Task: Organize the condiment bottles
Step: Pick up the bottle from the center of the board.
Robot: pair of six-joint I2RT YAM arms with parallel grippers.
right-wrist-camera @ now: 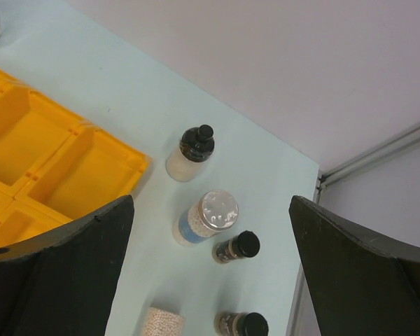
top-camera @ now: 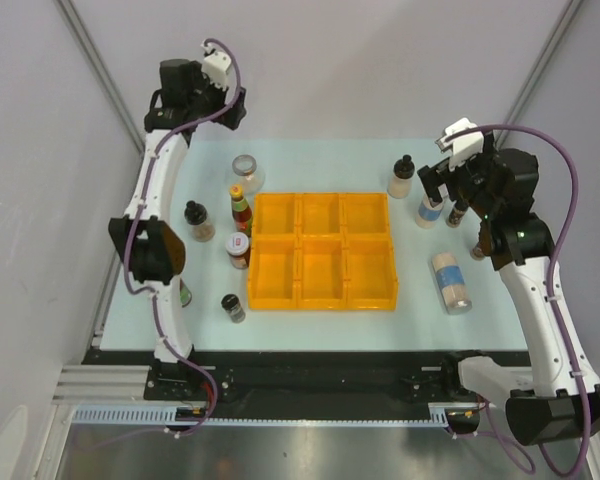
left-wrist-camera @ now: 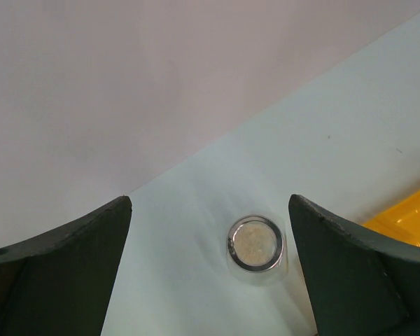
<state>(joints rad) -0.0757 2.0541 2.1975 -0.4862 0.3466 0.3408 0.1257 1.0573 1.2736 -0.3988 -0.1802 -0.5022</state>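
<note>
Jaws: both pairs spread wide, pinching nothing.
Under left jaws: clear jar (left-wrist-camera: 255,243), upright on the desk (left-wrist-camera: 350,126), sitting in the gap and touching neither side.
Under right jaws: blue-labelled shaker (right-wrist-camera: 206,218), upright, about mid-gap. A white-filled bottle (right-wrist-camera: 190,154) stands beyond it and two spice jars (right-wrist-camera: 236,247) just beside it.
Whereabouts: all bottles (top-camera: 234,307) are on the desk around the tray (top-camera: 320,306), none in its six compartments. A slim sauce bottle (top-camera: 241,208) and several small jars stand to its left. The right group includes one lying shaker (top-camera: 450,282).
Handling: they are probably light, rigid and smooth-walled, so apt to slip or twist in a loose pinch. The sauce bottle looks easy to tip. The clear jar may be glass and would want a gentle set-down. The lying shaker would likely roll if nudged.
Hold: across the round body just below the cap, not on the cap itself. Take the lying shaker across its middle.
Top view alone: shows the whole layout, the bare compartments, the left cluster and which shaker is down.
Left wrist alone: shows the jar's silver rim and pale centre from straight above, with a tray corner at the edge.
Right wrist alone: shows the cap shapes and the gaps between the shaker and the spice jars, which the right arm partly hides from above.
</note>
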